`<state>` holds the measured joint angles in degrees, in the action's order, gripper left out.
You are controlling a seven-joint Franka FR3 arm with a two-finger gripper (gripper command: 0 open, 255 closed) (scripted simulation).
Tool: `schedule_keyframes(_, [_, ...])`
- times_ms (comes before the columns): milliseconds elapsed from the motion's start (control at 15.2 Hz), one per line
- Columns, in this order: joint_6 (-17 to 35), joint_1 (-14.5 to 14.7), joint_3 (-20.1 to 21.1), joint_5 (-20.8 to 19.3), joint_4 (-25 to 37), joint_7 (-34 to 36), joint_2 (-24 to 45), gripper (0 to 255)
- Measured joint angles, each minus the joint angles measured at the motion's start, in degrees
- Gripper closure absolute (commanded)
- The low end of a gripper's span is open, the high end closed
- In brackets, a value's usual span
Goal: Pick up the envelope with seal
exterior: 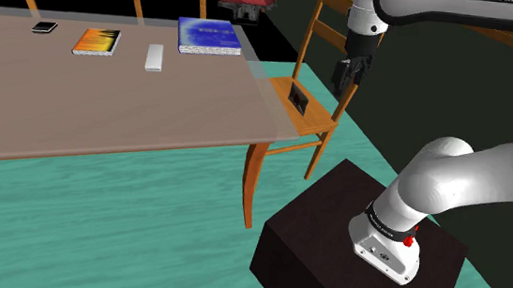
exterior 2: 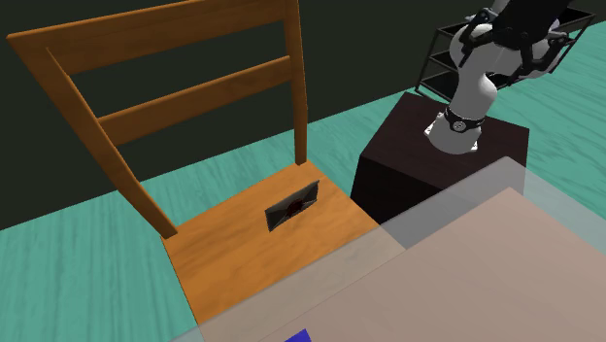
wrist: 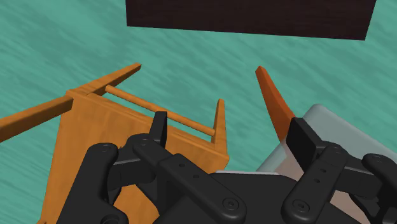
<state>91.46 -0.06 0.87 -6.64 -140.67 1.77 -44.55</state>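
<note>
Wooden chair [exterior: 315, 118] drawn up at the end of the bench [exterior: 108, 98], with the white arm reaching over it. The envelope [exterior 2: 292, 204], dark with a red seal at its middle, rests on the chair's seat, toward the middle and nearer the backrest than the front edge; whether it lies flat or tilts up cannot be told. Nothing touches it.

The black hand [exterior: 348, 85] hangs beside the chair's backrest, above seat height and apart from the envelope, fingers pointing down. In the wrist view the hand [wrist: 229, 137] is spread wide: its two fingers [wrist: 159, 127] stand well apart with nothing between them, and the chair's seat and rails lie below.

The dark stand [exterior: 332, 238] sits on the teal floor [exterior: 97, 229] off to the chair's side. On the bench lie a blue book [exterior: 209, 36] and an orange book [exterior: 96, 41].
</note>
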Motion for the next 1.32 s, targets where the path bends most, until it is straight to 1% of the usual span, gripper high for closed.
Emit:
schedule_keyframes(132, [1.0,-0.2,-0.4,-0.2,-0.2,-0.1,0.7,0])
schedule_keyframes(462, [9.0,-2.1,-3.5,-1.5,-0.4,-0.9,7.6,0])
schedule_keyframes(726, [16.3,-3.3,-6.1,-1.9,1.4,-1.5,15.7,0])
schedule_keyframes(990, [22.5,-4.5,-8.8,-1.7,3.3,-2.6,23.0,0])
schedule_keyframes(1320, [28.7,-5.4,-11.4,0.3,8.5,-4.1,33.4,0])
